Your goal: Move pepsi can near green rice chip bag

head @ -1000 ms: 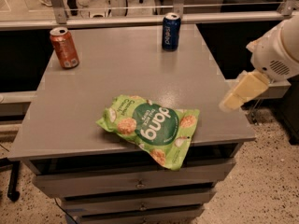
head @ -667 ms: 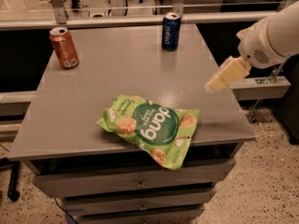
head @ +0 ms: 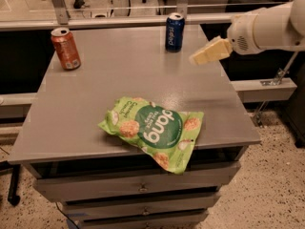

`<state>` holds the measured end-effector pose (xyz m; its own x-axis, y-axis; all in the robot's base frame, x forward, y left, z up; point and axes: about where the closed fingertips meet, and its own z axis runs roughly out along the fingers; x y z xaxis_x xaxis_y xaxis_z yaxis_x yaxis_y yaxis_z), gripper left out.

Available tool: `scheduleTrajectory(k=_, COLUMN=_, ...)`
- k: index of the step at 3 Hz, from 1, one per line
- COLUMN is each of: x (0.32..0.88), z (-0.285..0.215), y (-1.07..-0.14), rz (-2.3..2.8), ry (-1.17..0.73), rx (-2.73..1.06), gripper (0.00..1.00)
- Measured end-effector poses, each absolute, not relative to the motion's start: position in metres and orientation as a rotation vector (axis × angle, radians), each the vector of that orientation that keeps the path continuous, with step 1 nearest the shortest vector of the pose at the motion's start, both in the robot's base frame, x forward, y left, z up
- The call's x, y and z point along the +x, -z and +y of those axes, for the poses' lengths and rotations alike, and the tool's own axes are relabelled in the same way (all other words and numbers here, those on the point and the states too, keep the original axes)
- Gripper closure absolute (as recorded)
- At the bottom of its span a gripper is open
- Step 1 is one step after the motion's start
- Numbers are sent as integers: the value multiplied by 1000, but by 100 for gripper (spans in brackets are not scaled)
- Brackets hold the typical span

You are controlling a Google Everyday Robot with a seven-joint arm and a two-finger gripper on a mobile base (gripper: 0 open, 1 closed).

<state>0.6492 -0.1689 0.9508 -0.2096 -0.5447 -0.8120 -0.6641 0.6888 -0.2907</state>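
Note:
The pepsi can [head: 175,32], dark blue with white lettering and a silver top, stands upright at the far edge of the grey table [head: 95,87]. The green rice chip bag [head: 155,128] lies flat at the table's front, its lower corner hanging over the front edge. My gripper [head: 196,59], cream-coloured, reaches in from the right on a white arm [head: 267,30]. It hovers above the table's right side, to the right of the pepsi can and a little nearer than it, and apart from it. It holds nothing.
An orange-red soda can [head: 66,48] stands upright at the table's far left. Drawers [head: 138,187] sit under the tabletop. A rail with posts [head: 119,20] runs behind the table. A lower shelf [head: 269,87] is to the right.
My gripper and arm have moved up and to the left, from beside the table's right edge to over its far right part, closer to the pepsi can. The cans and bag have not moved.

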Motion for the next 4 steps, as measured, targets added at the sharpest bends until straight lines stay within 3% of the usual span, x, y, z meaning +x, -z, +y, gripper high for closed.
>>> scheduleTrajectory(k=4, x=781, z=-91, y=-932, rz=1675, ry=-495, rx=-769, gripper=0)
